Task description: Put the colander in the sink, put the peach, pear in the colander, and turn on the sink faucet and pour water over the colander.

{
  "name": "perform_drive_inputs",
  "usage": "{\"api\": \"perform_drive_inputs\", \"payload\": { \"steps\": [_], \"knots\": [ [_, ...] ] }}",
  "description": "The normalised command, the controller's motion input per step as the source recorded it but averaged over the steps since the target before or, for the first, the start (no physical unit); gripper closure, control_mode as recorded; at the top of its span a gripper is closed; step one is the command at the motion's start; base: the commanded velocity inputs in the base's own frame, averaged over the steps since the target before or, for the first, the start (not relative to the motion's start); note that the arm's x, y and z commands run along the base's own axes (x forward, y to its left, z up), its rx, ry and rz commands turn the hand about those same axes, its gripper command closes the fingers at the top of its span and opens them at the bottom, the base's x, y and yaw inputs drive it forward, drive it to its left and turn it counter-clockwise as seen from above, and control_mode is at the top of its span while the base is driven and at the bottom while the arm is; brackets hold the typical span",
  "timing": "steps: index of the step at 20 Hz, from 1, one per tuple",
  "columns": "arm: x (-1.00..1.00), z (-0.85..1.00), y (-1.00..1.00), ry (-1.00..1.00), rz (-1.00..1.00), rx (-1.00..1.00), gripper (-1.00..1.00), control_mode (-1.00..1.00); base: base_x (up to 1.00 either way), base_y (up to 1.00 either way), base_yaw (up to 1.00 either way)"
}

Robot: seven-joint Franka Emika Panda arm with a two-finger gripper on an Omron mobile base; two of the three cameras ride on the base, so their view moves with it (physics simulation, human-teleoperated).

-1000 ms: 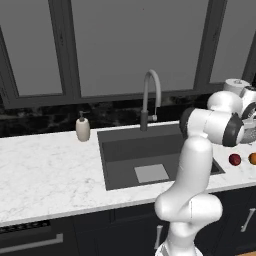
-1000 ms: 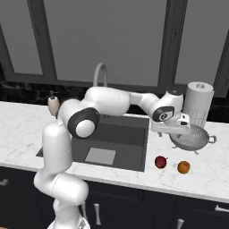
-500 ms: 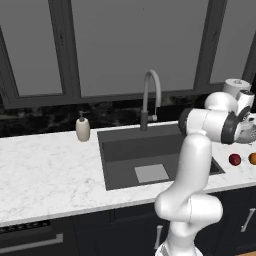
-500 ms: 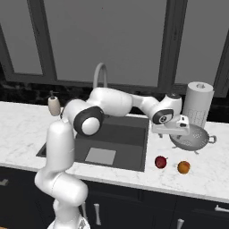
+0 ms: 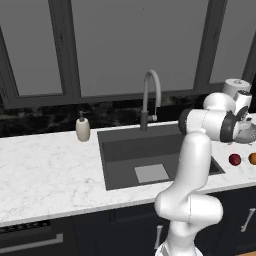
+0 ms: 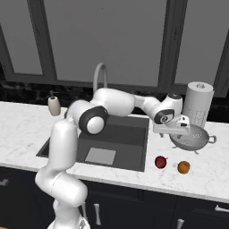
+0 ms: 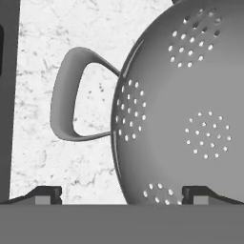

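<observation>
The colander (image 6: pixel 191 137) stands upright on the surface (image 6: pixel 134 174) to the right of the sink (image 6: pixel 116 138), just in front of the paper-towel roll (image 6: pixel 198 103). The claw (image 6: pixel 175 129) hangs at its left side, on the sink-facing edge. In the hand view the two fingertips (image 7: pixel 45 194) stand wide apart with nothing between them, so the claw is released; the near handle (image 7: pixel 71 95) and the left part of the perforated bowl wall sit between and ahead of the tips.

The step in hand appears to be taking hold of the colander so it can be carried to the sink. To do it well, the robot would likely need to bring one finger inside the rim and one outside, or straddle the handle loop (a thin, curved target that could slip), and close only once the tips are low enough to bite metal rather than skim over it. A pinch on the rounded wall alone looks apt to slide off.

The pear (image 6: pixel 160 162) and the peach (image 6: pixel 183 167) lie on the surface in front of the colander, near each other but apart, so any lift should rise before swinging left. The sink faucet (image 6: pixel 99 74) shows no stream.
</observation>
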Motion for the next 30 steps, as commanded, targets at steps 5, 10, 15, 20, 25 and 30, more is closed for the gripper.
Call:
{"api": "perform_drive_inputs", "payload": {
  "steps": [5,10,15,20,25,30],
  "knots": [
    [0.14,-0.14,-0.05,0.0,0.0,0.0,-1.0,-1.0,0.0,0.0,0.0],
    [0.15,-0.06,-0.16,0.0,0.0,0.0,-1.0,-1.0,0.0,0.0,0.0],
    [0.12,-0.06,-0.17,0.0,0.0,0.0,-1.0,-1.0,0.0,0.0,0.0],
    [0.0,-0.23,-0.02,0.0,0.0,-0.01,1.0,-1.0,0.0,0.0,0.0],
    [0.0,-0.04,0.0,0.0,0.0,0.0,1.0,-1.0,0.0,0.0,0.0],
    [0.02,0.0,0.0,0.0,-0.04,0.0,1.0,-1.0,0.0,0.0,0.0]
  ]
}}
